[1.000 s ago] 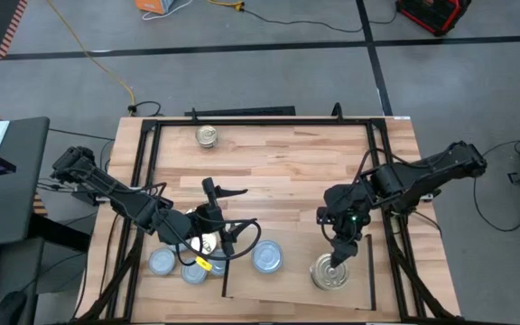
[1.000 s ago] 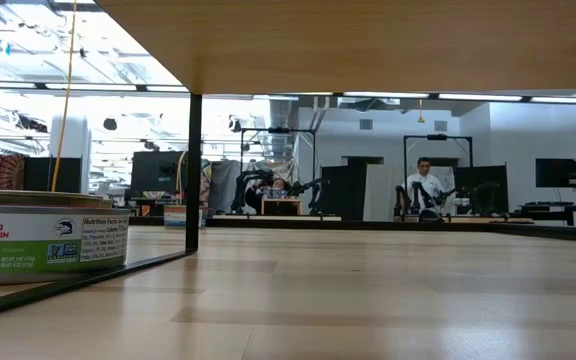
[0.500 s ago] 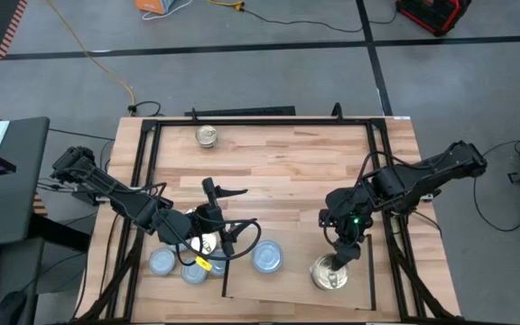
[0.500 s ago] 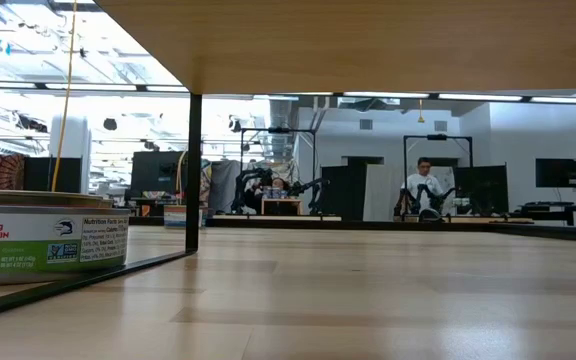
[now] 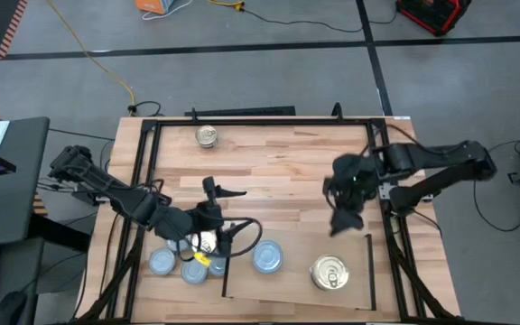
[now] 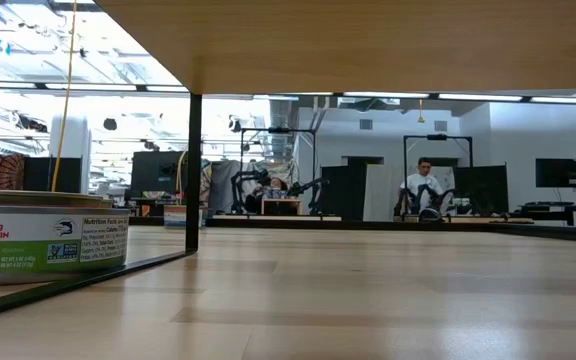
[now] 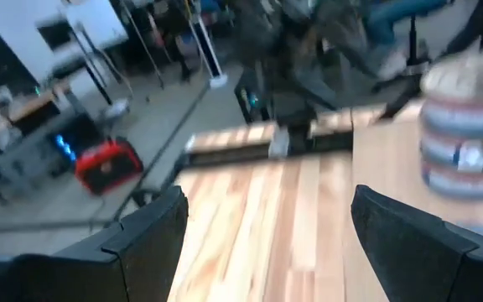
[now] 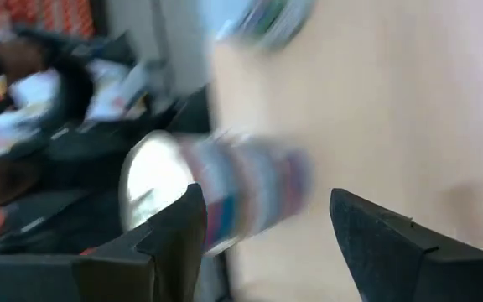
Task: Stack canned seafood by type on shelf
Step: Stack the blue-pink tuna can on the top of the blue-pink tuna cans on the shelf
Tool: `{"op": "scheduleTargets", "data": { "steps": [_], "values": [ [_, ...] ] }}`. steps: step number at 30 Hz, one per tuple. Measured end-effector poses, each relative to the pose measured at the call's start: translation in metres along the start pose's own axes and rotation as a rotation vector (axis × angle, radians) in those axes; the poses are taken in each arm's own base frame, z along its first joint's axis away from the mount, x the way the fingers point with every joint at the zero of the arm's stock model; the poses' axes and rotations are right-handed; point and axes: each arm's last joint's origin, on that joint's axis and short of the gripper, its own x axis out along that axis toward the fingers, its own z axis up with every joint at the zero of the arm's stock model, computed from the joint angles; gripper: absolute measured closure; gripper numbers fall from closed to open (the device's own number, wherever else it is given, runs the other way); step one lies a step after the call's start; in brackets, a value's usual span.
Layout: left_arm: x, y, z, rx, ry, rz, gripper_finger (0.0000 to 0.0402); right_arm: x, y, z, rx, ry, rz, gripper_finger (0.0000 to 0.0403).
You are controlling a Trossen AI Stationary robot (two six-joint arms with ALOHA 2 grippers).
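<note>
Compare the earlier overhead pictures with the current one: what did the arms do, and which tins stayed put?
The right gripper, jaws open and empty, has lifted off the gold-lidded tin on the shelf and drawn back toward the table's far side. That tin stayed where it was. The left gripper stayed open over the cluster of tins; the silvery tin and the lone far tin have not moved.

I see the plank-striped tabletop (image 5: 278, 171) carrying the pale shelf board (image 5: 292, 284) at its near edge. A gold-lidded tin (image 5: 329, 273) and a silvery-blue tin (image 5: 267, 257) sit on the board; one lone tin (image 5: 207, 136) rests on the tabletop's far side.
</note>
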Motion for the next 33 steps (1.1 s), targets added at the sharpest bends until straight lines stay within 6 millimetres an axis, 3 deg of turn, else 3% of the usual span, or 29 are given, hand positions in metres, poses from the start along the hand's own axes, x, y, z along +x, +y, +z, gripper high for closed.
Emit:
{"op": "scheduleTargets", "data": {
  "steps": [7, 12, 16, 22, 26, 33],
  "values": [
    [0.015, 0.018, -0.023, 0.012, 0.182, 0.056, 0.0082, -0.018, -0.027, 0.028, -0.186, -0.301, -0.326, 0.0126],
    [0.025, 0.038, -0.039, 0.030, 0.312, 0.133, 0.0085, -0.014, -0.041, 0.046, -0.288, -0.374, -0.545, 0.0126],
    [0.033, 0.063, -0.055, 0.008, 0.438, 0.208, 0.0103, -0.002, -0.054, 0.059, -0.383, -0.306, -0.601, 0.0126],
    [0.040, 0.101, -0.092, -0.040, 0.518, 0.250, 0.0129, 0.013, -0.093, 0.072, -0.443, -0.294, -0.618, 0.0126],
    [0.032, 0.131, -0.126, -0.071, 0.563, 0.330, 0.0143, 0.009, -0.120, 0.077, -0.415, -0.423, -0.632, 0.0126],
    [0.014, 0.171, -0.172, -0.087, 0.566, 0.476, 0.0155, 0.007, -0.123, 0.088, -0.502, -0.656, -0.607, 0.0126]
  ]
}}
